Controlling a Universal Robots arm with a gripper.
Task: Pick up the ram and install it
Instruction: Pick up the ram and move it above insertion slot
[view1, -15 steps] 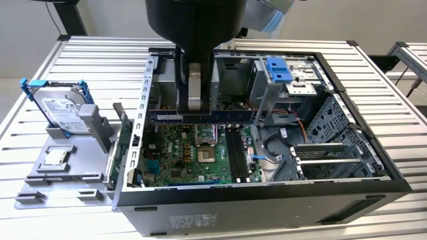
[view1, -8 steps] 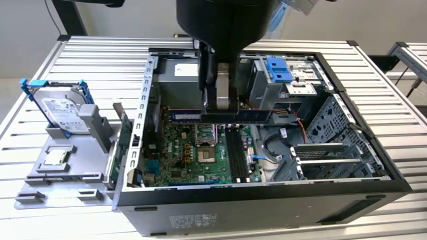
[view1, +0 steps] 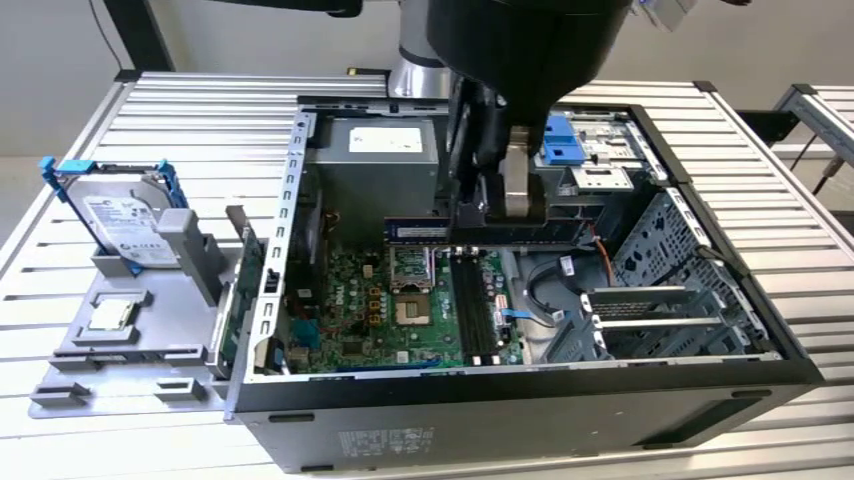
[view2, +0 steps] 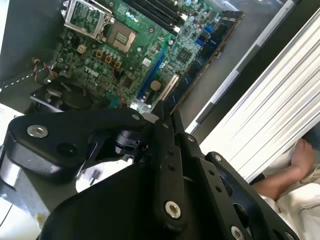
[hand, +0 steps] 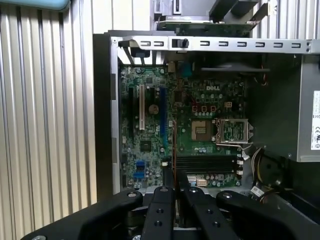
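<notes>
Exterior view set high, off the arm (view1: 534, 40), looking steeply down into the open case (view1: 534, 420) on the slatted tabletop (view1: 200, 110), near enough to fill most of the picture with the case. First wrist view aimed straight down past the dark jaws onto the motherboard (hand: 150, 130) from well above, tabletop slats alongside; second wrist view nearer and tilted, looking slantwise over the jaws' linkage at the same board. Shared by all three: the motherboard and its socket (hand: 204, 131).

Light grey and silver arm (view1: 534, 50), black jointed fingers (hand: 161, 212), silver screws (view2: 172, 209).
</notes>
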